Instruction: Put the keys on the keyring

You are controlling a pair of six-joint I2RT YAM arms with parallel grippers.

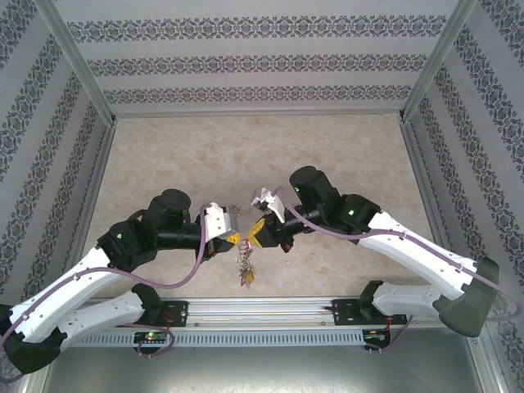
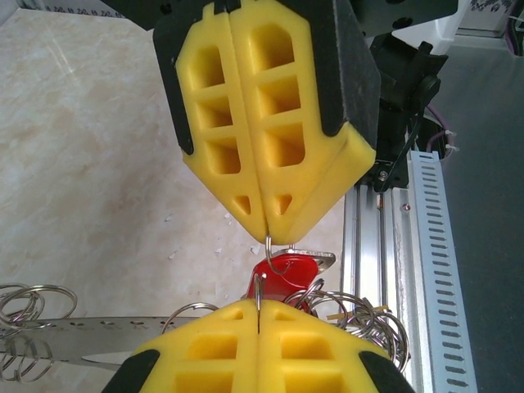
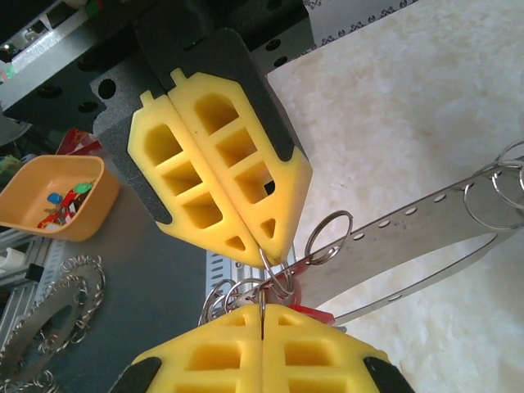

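Left gripper (image 2: 258,315): 2 yellow foam fingers pressed together, pinching a thin wire ring (image 2: 269,252) at the very tips.
Right gripper (image 2: 268,231): its tips are pressed together too, nipping thin wire right across from the left one. The 2 sets of tips are near but not touching.
Wire ring: I cannot tell if both pinch 1 ring or 2 rings hooked together.
Red key (image 2: 288,278): just behind the wire, between the 2 grippers. Its red tag shows, with a bit of silver metal on top.
Keyring (image 3: 393,237): a long flat grey band with little holes. It runs off to the side from the pinch point, over the table (image 2: 82,164) near the front edge. I cannot tell if it rests on the table.
Small rings (image 2: 360,315): lots are bunched by the red key, and more sit further along the band.
How it will feel: I think light, hard and slippery. The wire is thin and springy, so it could pop out of the soft foam. The band looks bendy and may swing.
Where to hold: I think the flat red tag gives the best grip on the key. For the ring, pinch the wire close to its gap so it can be pried open.
Orange bowl (image 3: 86,214): off the table, with small coloured bits inside.
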